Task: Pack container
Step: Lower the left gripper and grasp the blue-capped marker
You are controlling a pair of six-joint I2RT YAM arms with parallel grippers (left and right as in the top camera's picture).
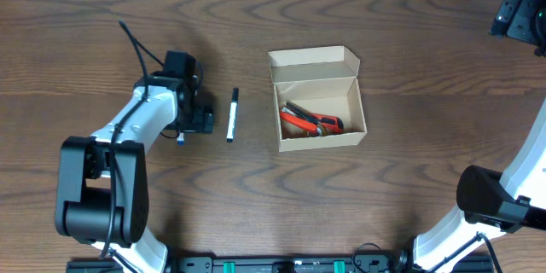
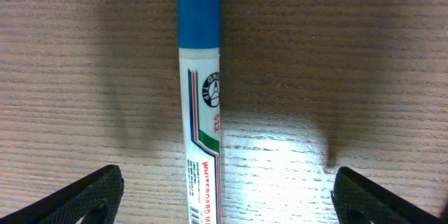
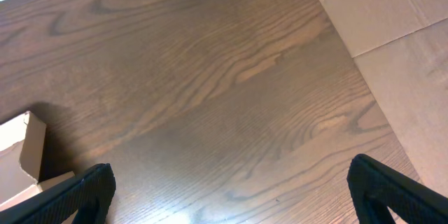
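The container (image 1: 317,140), a tan cardboard box, stands open at mid-table with its flap lid (image 1: 312,56) raised at the back. Red and black items (image 1: 310,120) lie inside it. A white marker with a black cap (image 1: 232,114) lies left of the box. My left gripper (image 1: 198,120) is open, low over a blue-capped whiteboard marker (image 2: 201,105) that lies between its jaws (image 2: 227,185) without touching them. My right gripper (image 1: 519,12) is open and empty at the far right back, its jaws (image 3: 231,182) above bare table. A corner of the box (image 3: 28,155) shows in the right wrist view.
The table is dark brown wood (image 1: 401,196). Pale cardboard or flooring (image 3: 392,14) lies beyond the table's edge in the right wrist view. The bases of both arms stand at the front edge.
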